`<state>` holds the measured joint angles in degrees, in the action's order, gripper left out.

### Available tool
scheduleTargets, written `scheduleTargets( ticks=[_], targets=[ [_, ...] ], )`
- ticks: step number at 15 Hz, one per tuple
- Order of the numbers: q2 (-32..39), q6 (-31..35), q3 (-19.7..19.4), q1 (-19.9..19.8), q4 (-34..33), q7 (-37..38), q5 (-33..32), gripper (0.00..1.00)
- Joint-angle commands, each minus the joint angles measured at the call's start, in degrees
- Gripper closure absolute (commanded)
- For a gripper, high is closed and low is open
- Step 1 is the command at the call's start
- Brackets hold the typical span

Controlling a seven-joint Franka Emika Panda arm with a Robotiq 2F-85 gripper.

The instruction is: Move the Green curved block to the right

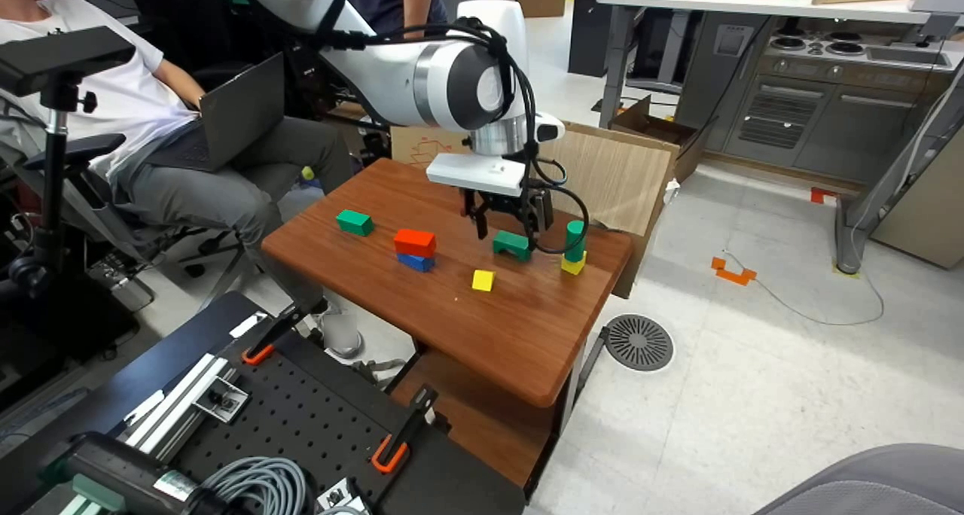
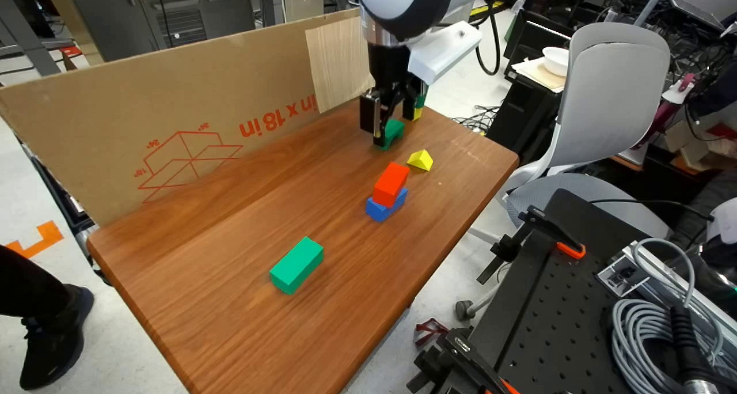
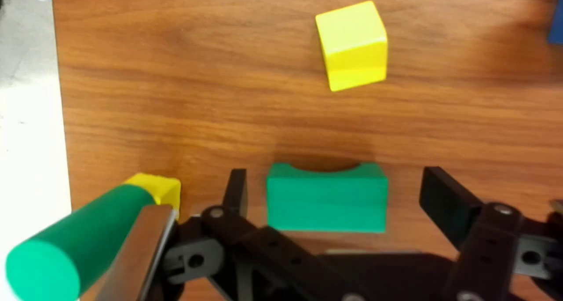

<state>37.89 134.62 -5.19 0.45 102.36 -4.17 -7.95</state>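
The green curved block (image 1: 511,245) sits on the brown table, a low block with an arch cut in one side. It also shows in an exterior view (image 2: 393,132), partly behind a finger, and in the wrist view (image 3: 326,202), where the arch is along its upper edge. My gripper (image 3: 334,184) is open and empty. In the wrist view its two black fingers stand to either side of the block, with a gap on each side. In an exterior view the gripper (image 1: 510,231) is just above the block; I cannot tell how far the fingertips reach down.
A green cylinder (image 3: 88,241) stands on a yellow block (image 1: 573,263), close beside one finger. A yellow triangular block (image 2: 421,160) lies nearby. A red block (image 1: 415,242) rests on a blue block (image 2: 386,207). A green rectangular block (image 2: 296,265) lies farther off. Cardboard (image 2: 190,88) lines one table edge.
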Motion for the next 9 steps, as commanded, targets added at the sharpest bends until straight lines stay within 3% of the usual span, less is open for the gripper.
scheduleTargets(
  ticks=[1, 4, 9],
  targets=[
    [-12.1, 5.4, 1.0, 0.6, 9.4, 2.4, -0.5, 0.0],
    [-21.0, 8.5, 2.7, 0.2, 14.8, 3.3, 1.7, 0.0],
    [-34.8, 2.6, 7.7, -0.5, 21.9, -3.2, 12.8, 0.0]
  ],
)
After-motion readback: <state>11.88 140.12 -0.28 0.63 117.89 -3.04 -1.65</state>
